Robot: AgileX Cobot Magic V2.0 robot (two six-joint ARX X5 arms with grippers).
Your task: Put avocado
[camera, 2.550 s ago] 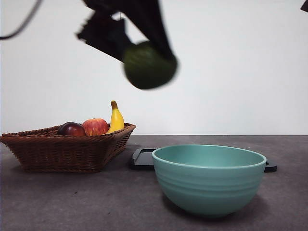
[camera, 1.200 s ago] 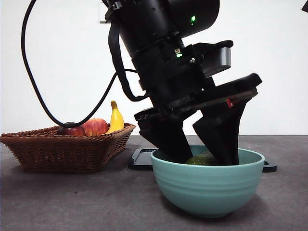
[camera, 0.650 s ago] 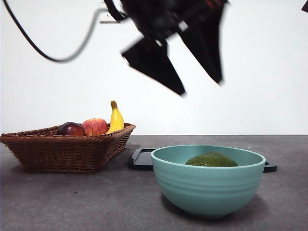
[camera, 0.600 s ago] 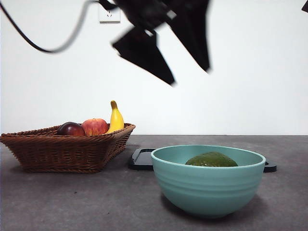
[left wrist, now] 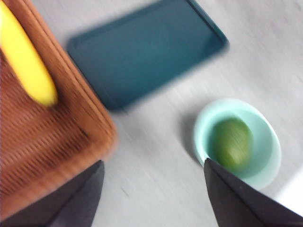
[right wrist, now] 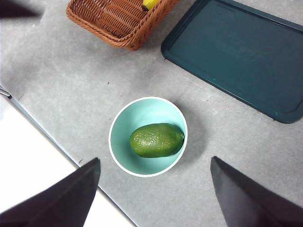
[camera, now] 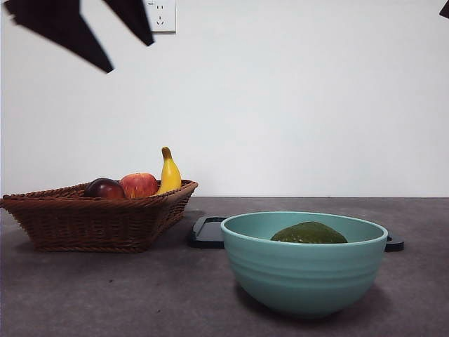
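- Avocado (camera: 309, 233) lies on its side inside the teal bowl (camera: 304, 274), lower right of the front frame; nothing touches it. Right wrist view confirms: avocado (right wrist: 156, 140) centred in the bowl (right wrist: 120, 124).
- Left gripper (camera: 83, 28) sits at the upper left of the front frame, jaws spread, holding nothing, well clear of the bowl.
- Right gripper (right wrist: 154, 191) hangs high, off to the right of the bowl, jaws spread wide, empty.
- Basket (camera: 98, 217) at left holds the apple (camera: 139, 184), banana (camera: 168, 172) and a dark red fruit (camera: 104, 188). Dark tray (camera: 208, 231) behind the bowl is bare.
- Placement looks done, I'd say. Next is the right gripper's reach into the bowl for the avocado: keep the left arm high, jaws apart, path away from the basket rim and bowl.
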